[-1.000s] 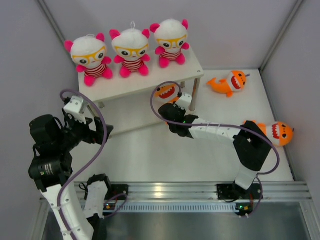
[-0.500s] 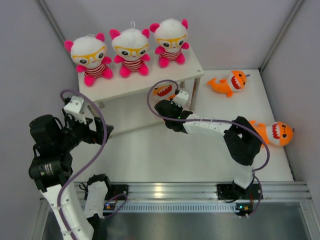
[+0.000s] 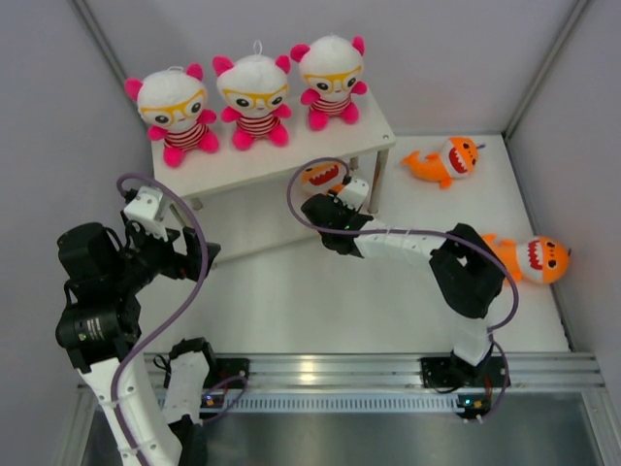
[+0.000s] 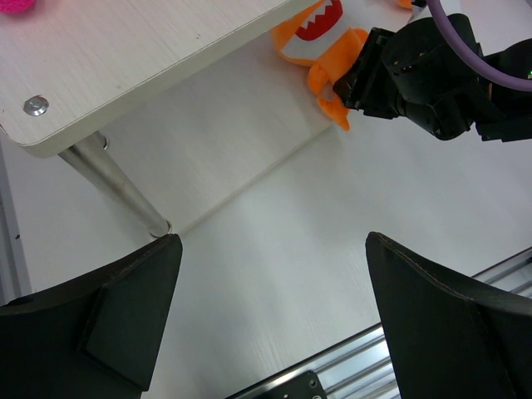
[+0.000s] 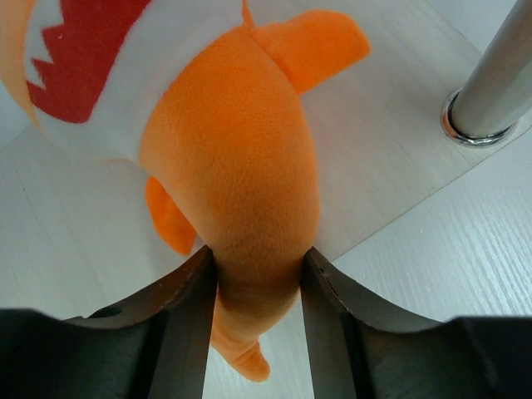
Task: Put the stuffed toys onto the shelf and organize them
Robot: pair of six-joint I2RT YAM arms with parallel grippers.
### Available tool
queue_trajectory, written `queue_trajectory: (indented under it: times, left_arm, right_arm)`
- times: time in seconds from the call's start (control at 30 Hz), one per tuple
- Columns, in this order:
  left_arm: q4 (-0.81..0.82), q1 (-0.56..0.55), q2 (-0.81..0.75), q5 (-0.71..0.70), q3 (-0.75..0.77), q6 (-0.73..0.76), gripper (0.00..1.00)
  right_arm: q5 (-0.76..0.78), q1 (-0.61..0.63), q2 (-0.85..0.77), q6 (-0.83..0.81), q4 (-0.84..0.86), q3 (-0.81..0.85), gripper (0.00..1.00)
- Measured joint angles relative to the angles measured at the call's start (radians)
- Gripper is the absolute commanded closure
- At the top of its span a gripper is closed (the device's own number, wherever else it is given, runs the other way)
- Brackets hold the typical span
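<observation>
Orange shark (image 5: pixel 241 166), red toothy mouth

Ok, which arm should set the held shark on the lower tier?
Right. The right pincer is shut on the shark over the lower tier; the left pincer hangs open, farther off.

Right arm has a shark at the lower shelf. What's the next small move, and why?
Probably nudge the right gripper slightly further in, then open the jaws. The shark, pinched by its tail, has its body over the lower tier beside the leg, but the tail overhangs the edge.
</observation>
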Motion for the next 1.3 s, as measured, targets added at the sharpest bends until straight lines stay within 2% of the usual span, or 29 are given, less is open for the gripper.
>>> queue_trajectory:
  times: [0.07, 0.13, 0.23, 0.27, 0.37, 0.7, 0.9, 1.0, 1.13, 1.23, 1.3]
  left_arm:
    - [0.000, -0.001, 0.000, 0.000, 0.000, 0.000, 0.02]
    - [0.000, -0.001, 0.000, 0.000, 0.000, 0.000, 0.02]
    - [0.000, -0.001, 0.000, 0.000, 0.000, 0.000, 0.02]
    - [0.000, -0.001, 0.000, 0.000, 0.000, 0.000, 0.02]
    - [0.000, -0.001, 0.000, 0.001, 0.000, 0.000, 0.02]
    - [0.000, -0.003, -0.005, 0.001, -0.007, 0.007, 0.02]
    - [0.000, -0.003, -0.021, -0.050, -0.025, 0.026, 0.02]
    - [0.000, -0.004, -0.035, -0.093, -0.040, 0.038, 0.02]
    - [0.000, -0.003, -0.055, -0.124, -0.056, 0.044, 0.02]
    - [0.000, -0.003, -0.064, -0.124, -0.061, 0.044, 0.02]
    - [0.000, -0.004, -0.066, -0.122, -0.061, 0.043, 0.02]
  right_arm:
    - [-0.001, 0.000, 0.000, -0.001, 0.001, -0.002, 0.54]
    - [-0.002, 0.000, -0.003, -0.002, 0.005, -0.005, 0.49]
    - [0.000, 0.000, -0.015, -0.013, 0.006, -0.019, 0.32]
    - [0.001, 0.000, -0.019, -0.018, 0.006, -0.023, 0.23]
    - [0.014, 0.005, -0.047, -0.043, 0.006, -0.038, 0.16]
    - [0.054, 0.041, -0.260, -0.129, 0.070, -0.161, 0.13]
    - [0.061, 0.221, -0.418, -0.222, 0.035, -0.307, 0.14]
    - [0.016, 0.275, -0.554, -0.201, -0.052, -0.391, 0.16]
    - [0.003, 0.251, -0.788, -0.046, -0.282, -0.508, 0.13]
    - [-0.018, 0.181, -0.919, 0.064, -0.453, -0.575, 0.09]
    - [-0.032, 0.067, -0.990, 0.098, -0.515, -0.618, 0.07]
